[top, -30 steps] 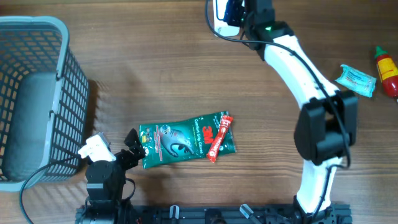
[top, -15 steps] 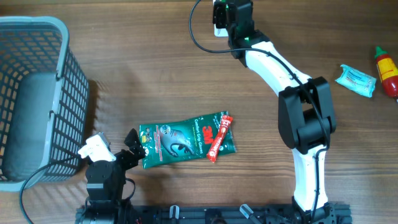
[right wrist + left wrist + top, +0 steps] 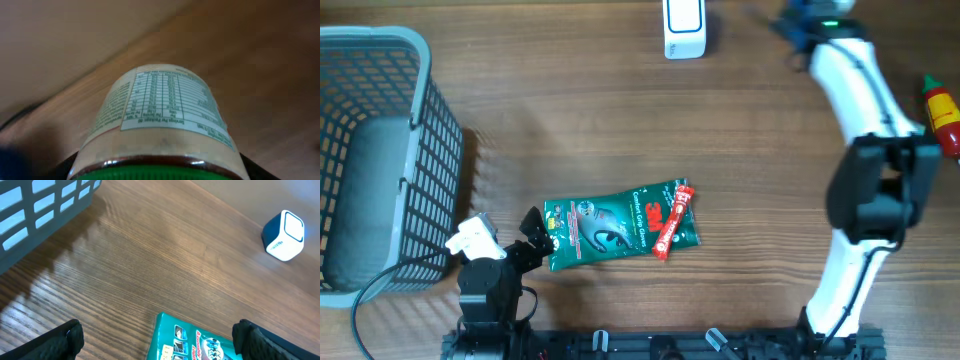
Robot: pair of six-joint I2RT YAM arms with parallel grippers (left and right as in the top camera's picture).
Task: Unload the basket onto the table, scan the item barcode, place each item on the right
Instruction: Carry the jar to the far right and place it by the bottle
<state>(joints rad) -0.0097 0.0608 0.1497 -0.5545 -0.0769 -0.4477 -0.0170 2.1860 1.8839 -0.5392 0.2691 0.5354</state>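
Note:
In the right wrist view a pale bottle (image 3: pixel 162 115) with a green cap and a nutrition label fills the frame. My right gripper (image 3: pixel 160 172) is shut on it, with a dark finger on each side. Overhead, that gripper (image 3: pixel 802 20) is a blur at the top edge, to the right of the white and blue scanner (image 3: pixel 682 28), which stands uncovered. The scanner (image 3: pixel 284 236) also shows in the left wrist view. My left gripper (image 3: pixel 536 232) rests open at the front left, its fingers above the table just left of a green packet (image 3: pixel 195 342).
A grey basket (image 3: pixel 380 50) fills the left side. The green packet (image 3: pixel 620 224) lies mid-table with a red stick pack (image 3: pixel 672 222) on its right end. A red sauce bottle (image 3: pixel 942 110) lies at the right edge.
The right arm has swung from over the scanner to the right along the far edge, carrying the bottle; the scanner is now uncovered. The left arm has not moved.

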